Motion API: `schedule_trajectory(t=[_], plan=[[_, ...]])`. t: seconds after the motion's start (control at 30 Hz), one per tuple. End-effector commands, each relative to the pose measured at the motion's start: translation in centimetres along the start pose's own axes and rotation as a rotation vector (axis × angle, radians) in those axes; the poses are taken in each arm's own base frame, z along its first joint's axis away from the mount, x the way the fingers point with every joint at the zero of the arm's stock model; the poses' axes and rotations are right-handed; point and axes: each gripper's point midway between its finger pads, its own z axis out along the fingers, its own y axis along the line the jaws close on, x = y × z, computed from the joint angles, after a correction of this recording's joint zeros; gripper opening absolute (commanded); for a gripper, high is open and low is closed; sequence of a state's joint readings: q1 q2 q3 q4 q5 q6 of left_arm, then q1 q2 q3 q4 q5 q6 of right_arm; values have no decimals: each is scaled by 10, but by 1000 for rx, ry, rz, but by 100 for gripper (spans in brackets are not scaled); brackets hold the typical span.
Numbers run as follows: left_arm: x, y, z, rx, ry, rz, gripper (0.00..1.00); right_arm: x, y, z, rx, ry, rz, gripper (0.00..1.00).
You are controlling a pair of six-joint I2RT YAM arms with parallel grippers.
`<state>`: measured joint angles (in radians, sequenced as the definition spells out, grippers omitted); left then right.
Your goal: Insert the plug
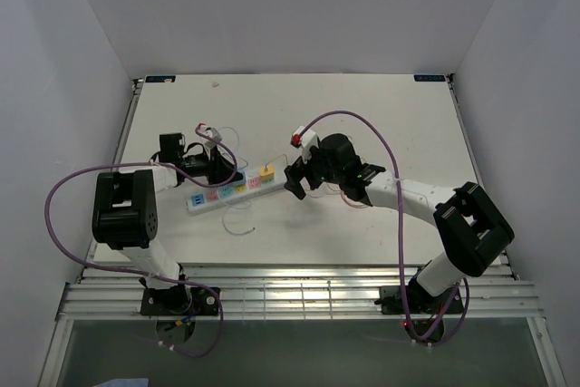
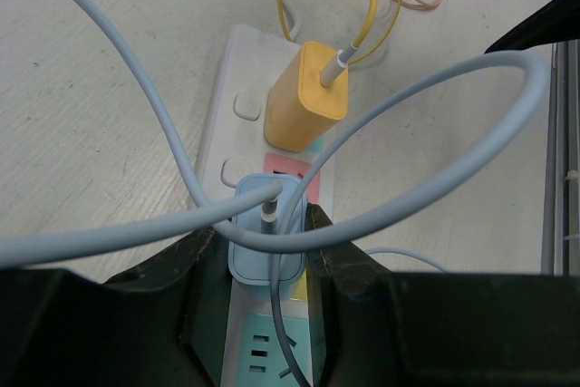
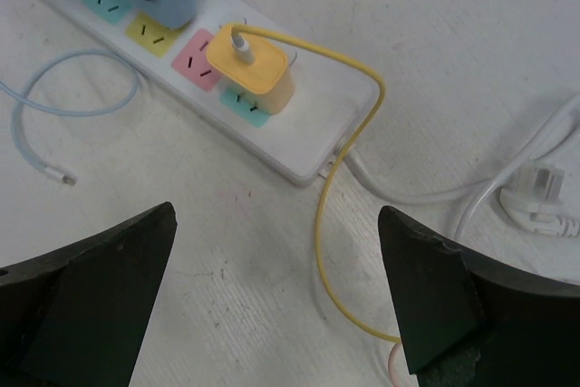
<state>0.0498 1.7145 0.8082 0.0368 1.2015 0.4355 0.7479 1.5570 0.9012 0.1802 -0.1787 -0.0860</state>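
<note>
1. White tabletop (image 1: 362, 115) carries a power strip (image 3: 299, 147).
2. Left gripper (image 2: 263, 237) is clamped on the blue plug (image 2: 258, 265), upright on the strip.
3. Yellow plug (image 3: 251, 68) sits just beyond, also on the strip.
4. Right gripper (image 3: 276, 219) hovers above the strip's cable end, jaws wide apart.

Bright, even, diffuse lighting from above. Soft, faint shadows on white table (image 1: 362, 115). Overhead view sharp. Wrist views: near fingers (image 3: 91, 305) dark, underexposed; close blue cable (image 2: 72, 246) slightly soft.
</note>
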Motion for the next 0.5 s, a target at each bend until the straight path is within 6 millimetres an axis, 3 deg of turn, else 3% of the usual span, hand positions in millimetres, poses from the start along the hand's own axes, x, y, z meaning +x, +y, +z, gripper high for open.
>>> schedule_trajectory(t=[0.0,0.1,0.3,0.37,0.47], plan=[[7,-2,-5,-45,15,-1,0,-61,7,-5,-19,-210,-70,98],[10,-6,-6,-58,17,-10,0,-89,13,-8,-27,-295,-122,100],[8,-13,-9,-66,10,6,0,-135,28,-1,-97,-407,-263,83],[8,-14,-7,-65,7,8,0,-136,30,10,-125,-399,-287,72],[9,-12,-6,-75,13,4,0,-142,41,23,-197,-403,-334,68]])
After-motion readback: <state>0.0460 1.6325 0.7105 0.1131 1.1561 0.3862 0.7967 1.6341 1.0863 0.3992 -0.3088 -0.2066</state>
